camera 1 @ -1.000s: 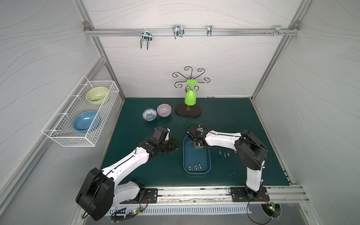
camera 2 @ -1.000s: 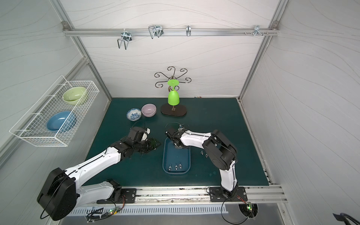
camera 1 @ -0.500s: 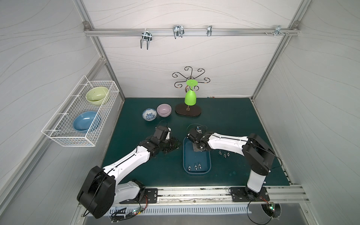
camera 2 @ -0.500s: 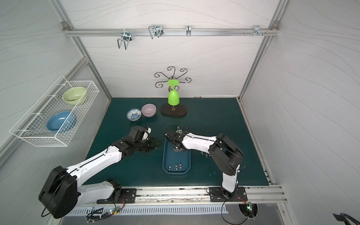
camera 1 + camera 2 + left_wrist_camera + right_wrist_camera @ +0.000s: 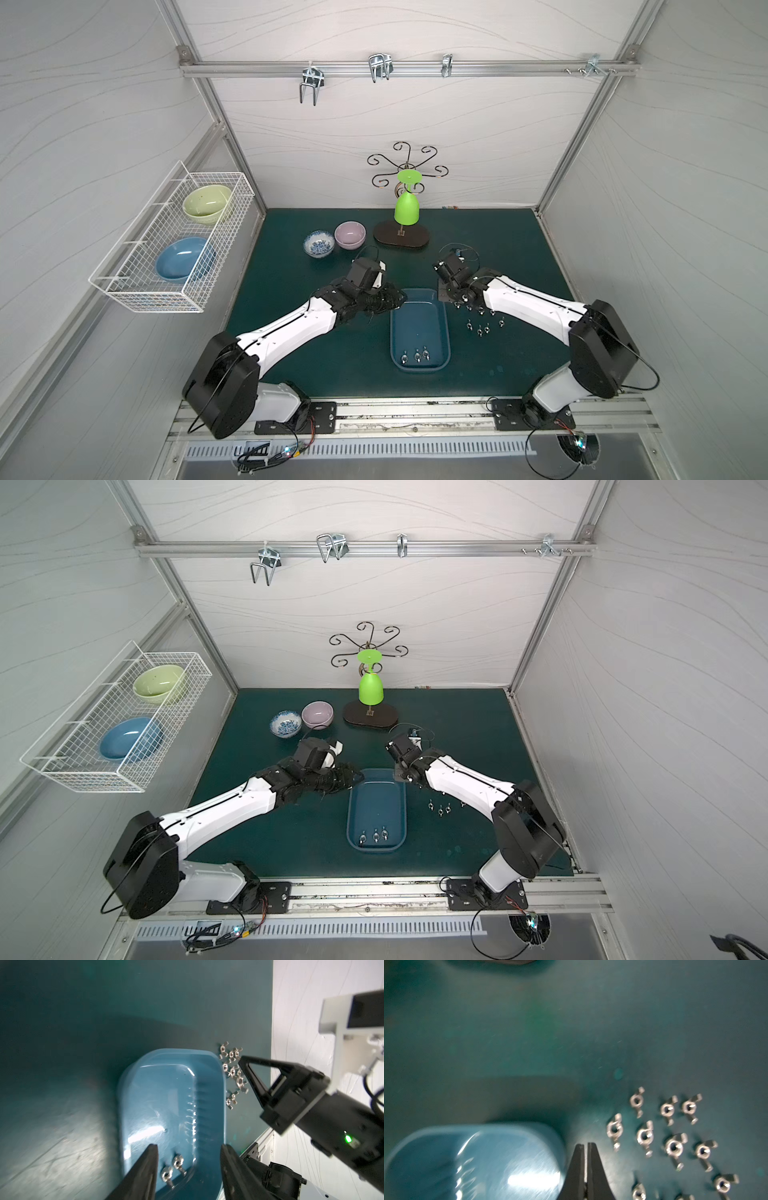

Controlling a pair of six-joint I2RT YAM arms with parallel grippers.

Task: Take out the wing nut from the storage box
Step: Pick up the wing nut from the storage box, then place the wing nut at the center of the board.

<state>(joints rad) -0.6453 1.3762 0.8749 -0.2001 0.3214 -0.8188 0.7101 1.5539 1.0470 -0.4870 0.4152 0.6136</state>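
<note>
The blue storage box lies lengthwise mid-mat. Three wing nuts sit at its near end; two of them show in the left wrist view. My left gripper hovers open at the box's far left corner, holding nothing. My right gripper is shut and empty, just outside the box's far right corner, low over the mat. Several loose wing nuts lie on the mat right of the box.
Behind the arms stand a patterned bowl, a pink bowl and a wire stand with a green cup on a dark base. A white wire basket with two bowls hangs on the left wall.
My right gripper has moved from above the box's far end out to the right, past the rim, staying shut. The left gripper has shifted a little right and forward, to the box's far left corner.
</note>
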